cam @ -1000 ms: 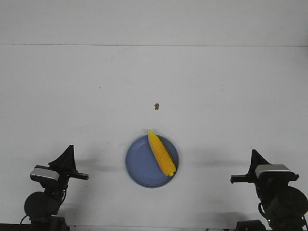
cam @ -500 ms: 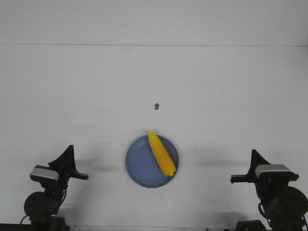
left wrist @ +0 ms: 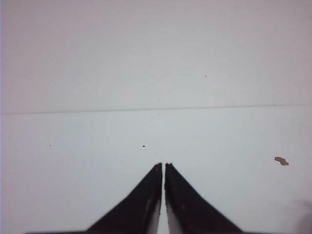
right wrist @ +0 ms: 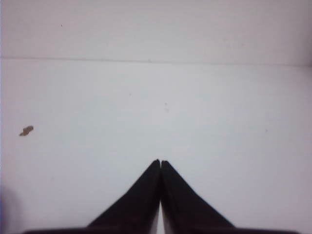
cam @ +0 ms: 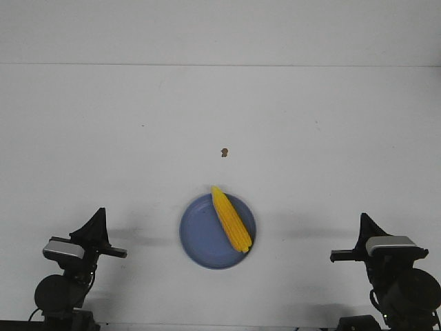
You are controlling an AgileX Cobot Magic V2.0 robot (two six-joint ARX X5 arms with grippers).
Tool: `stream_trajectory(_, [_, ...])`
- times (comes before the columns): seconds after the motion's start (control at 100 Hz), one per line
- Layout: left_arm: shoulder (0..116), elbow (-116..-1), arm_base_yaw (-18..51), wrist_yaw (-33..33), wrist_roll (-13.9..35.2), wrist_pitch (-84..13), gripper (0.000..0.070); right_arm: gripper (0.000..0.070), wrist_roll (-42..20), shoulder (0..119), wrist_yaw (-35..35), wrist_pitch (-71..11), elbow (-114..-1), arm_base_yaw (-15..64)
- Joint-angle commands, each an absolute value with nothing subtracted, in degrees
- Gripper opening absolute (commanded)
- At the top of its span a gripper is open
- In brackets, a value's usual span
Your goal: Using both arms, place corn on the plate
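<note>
The black left gripper (left wrist: 163, 165) has its jaws clenched to a thin slit, grasping nothing; the black right gripper (right wrist: 160, 161) likewise has its jaws pressed together and empty. Both sit parked at the near corners, left arm (cam: 72, 265) and right arm (cam: 393, 265), well apart from the dish. The bright yellow tapered corn cob (cam: 230, 218) lies on the right half of the round, matte periwinkle-blue plate (cam: 200, 238), its pale pointed tip at the far rim and its orange-tinted blunt end toward the near right. A small brown speck (cam: 224, 152) lies beyond the plate. The bench (cam: 324, 138) is plain white, meeting a white wall (cam: 220, 31) at the far side.
</note>
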State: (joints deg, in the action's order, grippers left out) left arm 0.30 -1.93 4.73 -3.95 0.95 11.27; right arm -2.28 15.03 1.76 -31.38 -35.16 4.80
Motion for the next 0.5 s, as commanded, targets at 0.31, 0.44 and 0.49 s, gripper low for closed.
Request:
stream_trajectory(0.31, [0.2,-0.8,4.7,-3.9,1.1,12.1,0.0012,0.0,-1.5,2.8,1.9,-18.6,-20.3,3.6])
stream_trajectory(0.44, [0.2,-0.8,4.7,-3.8,1.1,12.1,0.0012,0.0,-1.8,0.1,1.9,-14.8,-15.6,1.5])
stream_trajectory(0.49, [0.2,-0.8,4.7,-3.8,1.1,12.0,0.0012,0.0,-1.7,0.1,1.8,-14.0,-14.7,0.6])
